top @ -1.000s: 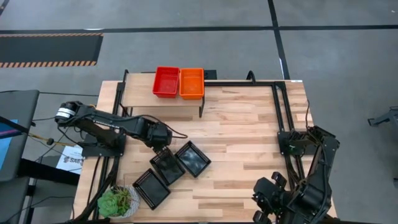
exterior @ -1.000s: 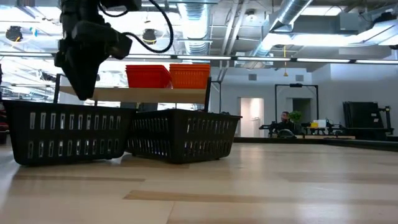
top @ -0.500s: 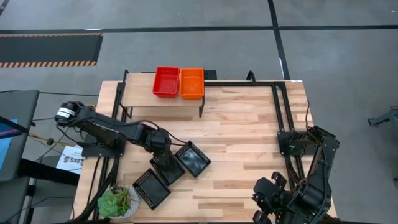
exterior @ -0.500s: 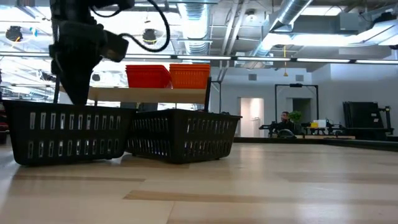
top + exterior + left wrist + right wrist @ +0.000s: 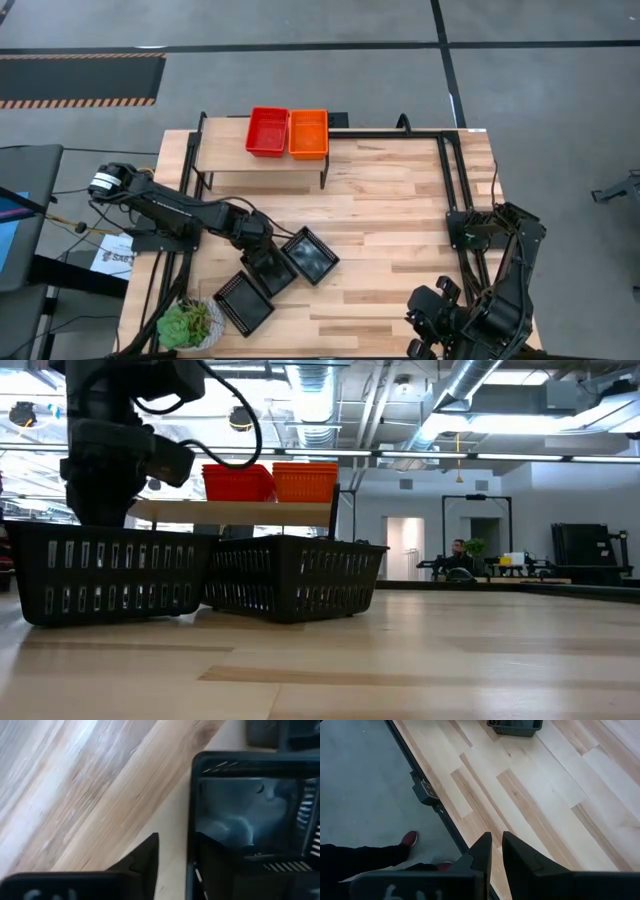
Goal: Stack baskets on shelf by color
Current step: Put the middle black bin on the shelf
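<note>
Three black baskets rest on their bottoms on the tabletop: one near the plant [image 5: 243,302], a middle one [image 5: 270,270] and a right one [image 5: 310,254]. A red stack [image 5: 267,131] and an orange stack [image 5: 308,133] stand side by side on the shelf [image 5: 225,155]. My left gripper [image 5: 254,243] is open and low over the middle black basket's far-left end. In the left wrist view [image 5: 177,840], one finger [image 5: 145,855] stands outside the basket's end wall [image 5: 191,820] and the other inside it. In the low view its tips are hidden behind the rim [image 5: 100,530]. My right gripper [image 5: 496,847] is shut, parked at the near right corner [image 5: 430,325].
A green potted plant [image 5: 190,323] sits at the near left corner, close to the nearest black basket. A black metal frame [image 5: 450,170] runs along the table's right and far sides. Bare wood lies between the baskets and the right arm. A person's shoe [image 5: 409,838] shows on the floor.
My left gripper has come down and a little toward the table's left, from above the middle black basket to its rim, staying open. The baskets have not moved.
</note>
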You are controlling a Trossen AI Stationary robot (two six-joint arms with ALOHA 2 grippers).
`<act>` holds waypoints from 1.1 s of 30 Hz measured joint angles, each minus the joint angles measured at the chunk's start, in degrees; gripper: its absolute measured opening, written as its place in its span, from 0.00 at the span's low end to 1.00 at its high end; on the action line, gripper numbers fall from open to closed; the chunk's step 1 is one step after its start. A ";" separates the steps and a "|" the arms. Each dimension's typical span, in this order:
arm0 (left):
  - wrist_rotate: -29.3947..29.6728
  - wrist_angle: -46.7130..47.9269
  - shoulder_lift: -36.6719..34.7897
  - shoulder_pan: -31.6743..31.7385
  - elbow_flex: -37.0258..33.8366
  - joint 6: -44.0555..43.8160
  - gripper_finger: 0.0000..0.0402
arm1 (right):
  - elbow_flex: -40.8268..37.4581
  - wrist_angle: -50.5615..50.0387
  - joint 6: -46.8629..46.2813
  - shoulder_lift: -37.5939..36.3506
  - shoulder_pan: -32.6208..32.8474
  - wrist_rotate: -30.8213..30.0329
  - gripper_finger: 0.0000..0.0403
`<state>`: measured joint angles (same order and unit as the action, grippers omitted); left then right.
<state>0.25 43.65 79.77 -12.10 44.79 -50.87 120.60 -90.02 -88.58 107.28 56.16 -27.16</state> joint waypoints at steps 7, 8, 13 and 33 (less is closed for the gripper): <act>-0.04 -0.52 0.00 0.00 -1.48 0.62 0.02 | 0.00 0.01 0.31 0.00 0.00 0.02 0.17; -0.02 -0.66 0.00 0.00 -1.48 0.65 0.02 | 0.00 0.00 0.46 0.00 0.00 0.02 0.17; -0.02 -0.83 0.00 0.02 -0.83 0.91 0.01 | 0.00 0.00 0.74 0.00 0.00 0.02 0.17; 1.72 21.26 -0.07 3.76 23.94 2.60 0.00 | 0.00 0.00 3.54 0.00 -0.04 -0.07 0.17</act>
<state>1.97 64.91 79.70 -8.34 68.72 -48.27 120.60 -90.01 -85.03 107.28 56.12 -27.23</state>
